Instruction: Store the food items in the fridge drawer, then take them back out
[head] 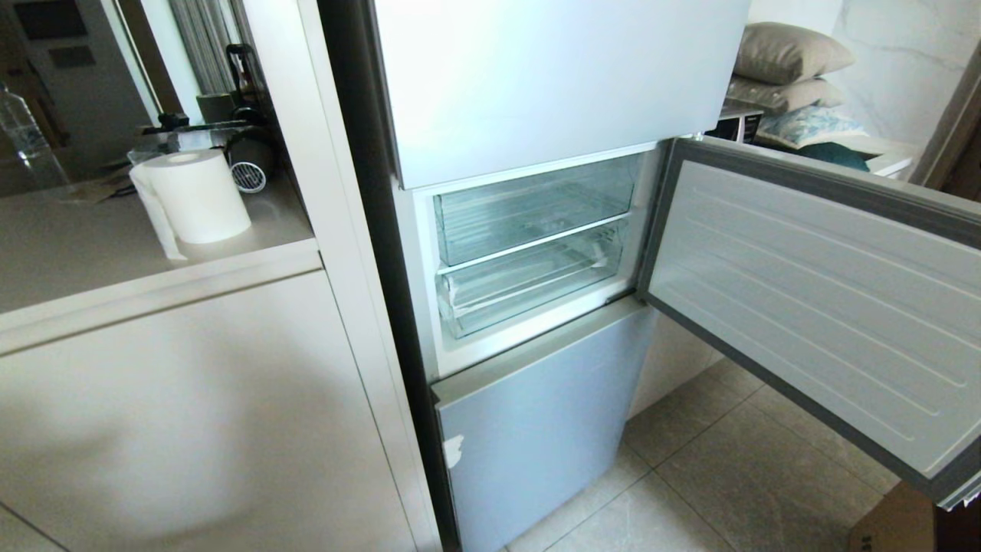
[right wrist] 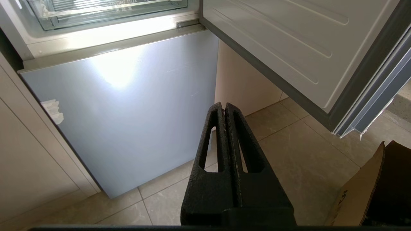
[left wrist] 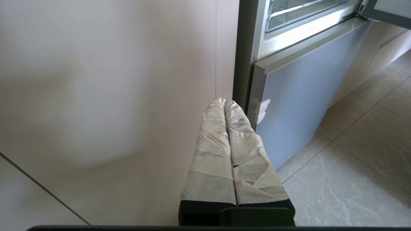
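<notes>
Fridge drawer (head: 529, 287): clear plastic, ribbed, pushed in, lower of two stacked clear bins in the open middle compartment. White tape scrap on its front-left corner. No food item visible anywhere.

light: bright daylight | glare: lower fridge door (right wrist: 122, 96) | focus: sharp

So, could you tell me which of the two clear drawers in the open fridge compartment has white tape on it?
The lower drawer: a white tape scrap sits on its front left corner. The upper drawer directly above it shows no tape.
</notes>
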